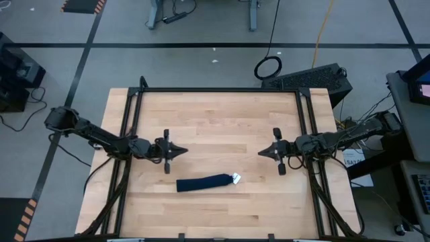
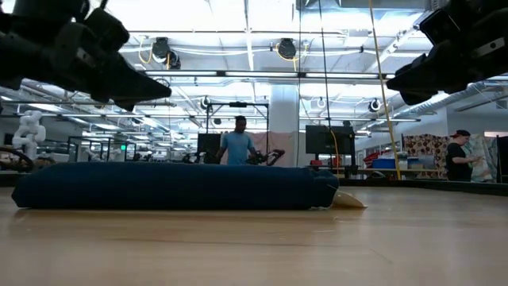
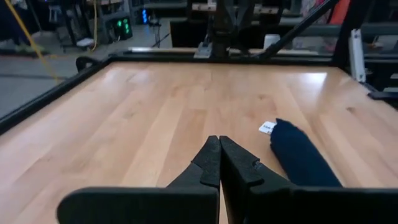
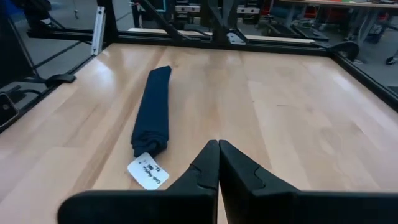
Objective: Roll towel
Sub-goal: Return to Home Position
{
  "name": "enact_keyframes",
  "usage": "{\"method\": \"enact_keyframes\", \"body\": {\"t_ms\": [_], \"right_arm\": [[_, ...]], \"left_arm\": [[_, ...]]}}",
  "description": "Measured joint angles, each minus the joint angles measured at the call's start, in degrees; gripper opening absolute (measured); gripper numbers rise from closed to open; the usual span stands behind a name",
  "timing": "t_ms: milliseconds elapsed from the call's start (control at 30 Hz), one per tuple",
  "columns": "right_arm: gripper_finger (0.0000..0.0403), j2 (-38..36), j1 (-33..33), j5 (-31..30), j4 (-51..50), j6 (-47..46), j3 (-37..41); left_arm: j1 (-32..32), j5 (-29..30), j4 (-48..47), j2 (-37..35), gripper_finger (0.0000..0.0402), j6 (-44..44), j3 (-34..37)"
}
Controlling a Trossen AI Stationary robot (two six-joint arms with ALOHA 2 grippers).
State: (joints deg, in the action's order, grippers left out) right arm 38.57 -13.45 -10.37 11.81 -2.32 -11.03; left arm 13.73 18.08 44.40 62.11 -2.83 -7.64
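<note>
the print on the white tag [image 4: 148, 172] of the towel [image 4: 153, 102] is too small to read, and the low view's top edge cuts off the left arm [image 2: 67, 48] and right arm [image 2: 460, 44].

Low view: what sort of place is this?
Probably a large open lab or workshop hall: high beamed ceiling, a monitor on a stand, a person and a second person at far stations.

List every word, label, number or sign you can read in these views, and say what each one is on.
White tag at one end of the rolled towel: a few lines of dark print, too small to read in either wrist view.
Orange-and-black striped floor marking: stripes only, no wording.
Table and the room behind it: no text that can be read.
</note>
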Motion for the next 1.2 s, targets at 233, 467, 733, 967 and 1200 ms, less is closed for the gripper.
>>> {"method": "enact_keyframes", "body": {"t_ms": [233, 467, 733, 967, 1200], "right_arm": [[0.0, -0.1, 0.0, 1.9, -0.9, -1.0, 0.0], [0.0, -1.9, 0.0, 3.2, -1.1, -1.5, 0.4], [0.0, -5.2, 0.0, 2.8, 6.0, -4.0, 6.5], [0.0, -6.4, 0.0, 2.5, 8.9, -4.1, 10.3], [0.0, -7.9, 0.0, 3.0, 8.9, -1.0, 10.2]], "left_arm": [[0.0, -0.7, 7.0, -2.8, 0.0002, 0.2, 6.4], [0.0, -2.0, 7.4, -4.8, 0.0002, 0.7, 7.3], [0.0, -2.9, 6.0, -6.3, 0.0002, 2.0, 7.3], [-0.9, -2.9, 5.3, -6.4, 0.0002, 2.1, 7.3], [-2.5, -2.9, 3.8, -7.0, 0.0002, 1.8, 7.3]]}}
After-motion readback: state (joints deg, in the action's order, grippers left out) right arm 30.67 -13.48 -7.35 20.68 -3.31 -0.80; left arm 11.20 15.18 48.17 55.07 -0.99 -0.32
